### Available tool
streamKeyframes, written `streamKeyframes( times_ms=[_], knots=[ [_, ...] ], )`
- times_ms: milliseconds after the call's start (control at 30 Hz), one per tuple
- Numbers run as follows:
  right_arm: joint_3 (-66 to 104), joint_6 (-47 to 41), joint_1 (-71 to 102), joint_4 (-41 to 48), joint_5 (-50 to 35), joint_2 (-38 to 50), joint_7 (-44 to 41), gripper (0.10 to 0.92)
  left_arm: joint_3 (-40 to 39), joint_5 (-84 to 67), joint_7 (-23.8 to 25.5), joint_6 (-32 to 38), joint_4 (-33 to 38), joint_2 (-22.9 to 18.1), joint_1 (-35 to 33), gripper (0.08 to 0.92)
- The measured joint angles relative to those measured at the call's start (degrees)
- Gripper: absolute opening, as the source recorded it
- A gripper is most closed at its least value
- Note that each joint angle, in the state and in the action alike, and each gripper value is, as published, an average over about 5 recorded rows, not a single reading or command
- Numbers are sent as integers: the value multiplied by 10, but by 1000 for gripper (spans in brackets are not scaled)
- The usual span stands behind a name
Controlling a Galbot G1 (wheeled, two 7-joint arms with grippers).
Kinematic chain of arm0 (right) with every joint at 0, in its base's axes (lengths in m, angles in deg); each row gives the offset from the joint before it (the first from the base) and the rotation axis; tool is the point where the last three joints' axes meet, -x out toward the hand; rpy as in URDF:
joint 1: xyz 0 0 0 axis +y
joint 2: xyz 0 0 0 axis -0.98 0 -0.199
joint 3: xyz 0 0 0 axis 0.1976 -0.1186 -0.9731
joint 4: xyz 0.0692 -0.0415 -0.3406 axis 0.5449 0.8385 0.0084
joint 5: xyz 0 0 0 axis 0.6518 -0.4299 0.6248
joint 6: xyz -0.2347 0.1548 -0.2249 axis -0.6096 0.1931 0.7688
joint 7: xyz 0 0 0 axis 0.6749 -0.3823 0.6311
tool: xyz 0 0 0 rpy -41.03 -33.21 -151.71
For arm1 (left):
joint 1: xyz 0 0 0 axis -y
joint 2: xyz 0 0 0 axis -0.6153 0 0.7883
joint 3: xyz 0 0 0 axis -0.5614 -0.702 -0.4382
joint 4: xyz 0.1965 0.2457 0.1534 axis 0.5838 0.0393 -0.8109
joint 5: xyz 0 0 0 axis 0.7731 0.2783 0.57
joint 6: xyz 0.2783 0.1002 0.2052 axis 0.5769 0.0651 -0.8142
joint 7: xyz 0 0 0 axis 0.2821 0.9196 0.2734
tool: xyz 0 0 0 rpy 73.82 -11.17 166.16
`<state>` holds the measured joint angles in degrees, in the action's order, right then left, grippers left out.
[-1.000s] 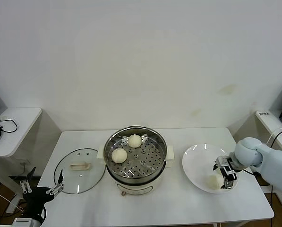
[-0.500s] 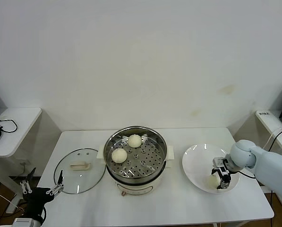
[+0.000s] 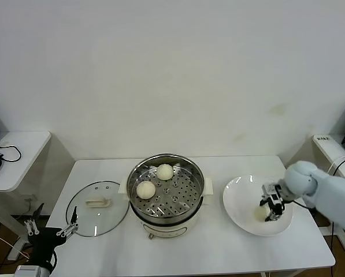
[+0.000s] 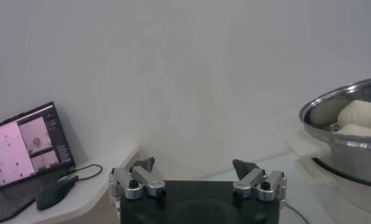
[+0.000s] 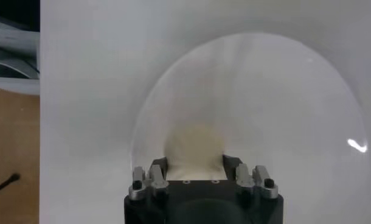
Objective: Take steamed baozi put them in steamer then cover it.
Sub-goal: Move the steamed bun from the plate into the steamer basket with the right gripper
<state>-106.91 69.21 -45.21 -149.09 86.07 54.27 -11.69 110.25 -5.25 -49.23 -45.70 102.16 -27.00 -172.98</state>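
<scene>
Gripping a baozi [image 3: 261, 213] on the white plate [image 3: 241, 199] near the worktop's right edge, my right gripper [image 3: 271, 209] has its jaws closed on soft dough; I judge a squeeze too hard could dent it, too light could drop it in transit. My left gripper [image 3: 51, 231] waits off the front-left corner, jaws spread. Farther in, the steamer [image 3: 167, 187] holds two buns mid-worktop, the cover [image 3: 97, 201] lying beside it.

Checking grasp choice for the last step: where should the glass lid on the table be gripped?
By the cream bar handle at the centre of the lid, from straight above; the lid lies flat with the handle up, and the thin rim offers little purchase.
</scene>
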Motion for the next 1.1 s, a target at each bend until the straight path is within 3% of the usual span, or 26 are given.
streamKeyframes(
  times_ms=[367, 700, 1100],
  knots=[
    [-60, -11, -173, 4, -67, -33, -9, 584, -2, -2, 0, 0, 4, 5, 3, 823],
    [-134, -25, -319, -10, -138, -133, 6, 585, 1, -3, 0, 1, 1, 3, 6, 823],
    [-201, -6, -358, -57, -184, -249, 39, 585, 15, -3, 0, 1, 6, -2, 1, 823]
  ],
)
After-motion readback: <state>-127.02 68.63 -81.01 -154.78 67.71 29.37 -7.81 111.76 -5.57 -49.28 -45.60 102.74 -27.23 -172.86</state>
